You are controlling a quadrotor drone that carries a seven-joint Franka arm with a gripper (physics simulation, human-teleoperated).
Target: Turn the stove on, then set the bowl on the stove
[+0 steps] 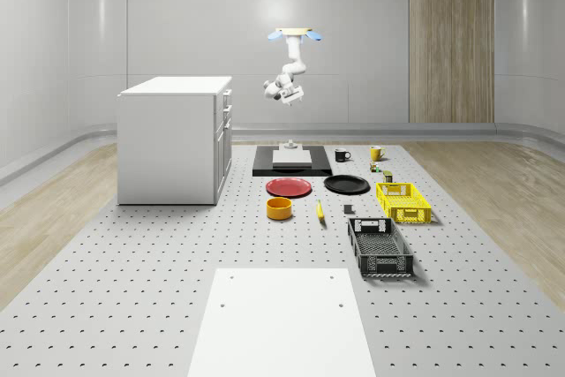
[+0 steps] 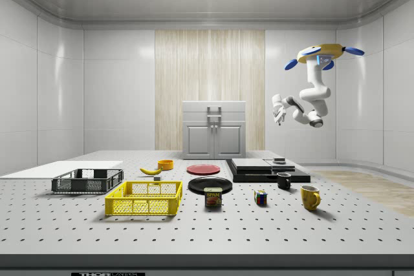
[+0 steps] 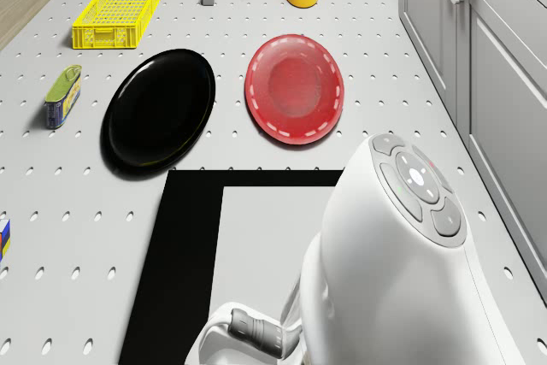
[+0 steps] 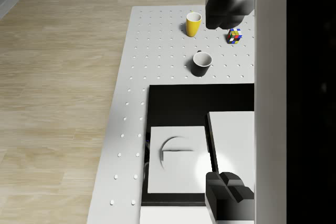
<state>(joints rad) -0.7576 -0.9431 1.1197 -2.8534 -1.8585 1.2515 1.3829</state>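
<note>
Grey pegboard table [image 1: 132,253] fills most of a pale, panelled room. Going left to right in the whole-scene view: a white cabinet [image 1: 172,139] stands on the table's left side, then the yellow bowl [image 1: 279,208] sits out in front of a red plate [image 1: 290,187], well apart from the stove. Next to the bowl there's a banana [image 1: 320,210]. The stove [image 1: 292,160] is the black slab with pale plates behind the red plate, and a black plate [image 1: 346,184] lies just to its right. Further right are a black mug [image 1: 342,155], a yellow mug [image 1: 376,153], a yellow crate [image 1: 403,201] and a dark crate [image 1: 380,247].

The drone [image 1: 296,35] hovers high over the stove's far end with the arm curled under it. The hand [image 1: 274,87] hangs in mid-air above the stove, not touching anything and holding nothing. Its fingers are wide apart.
</note>
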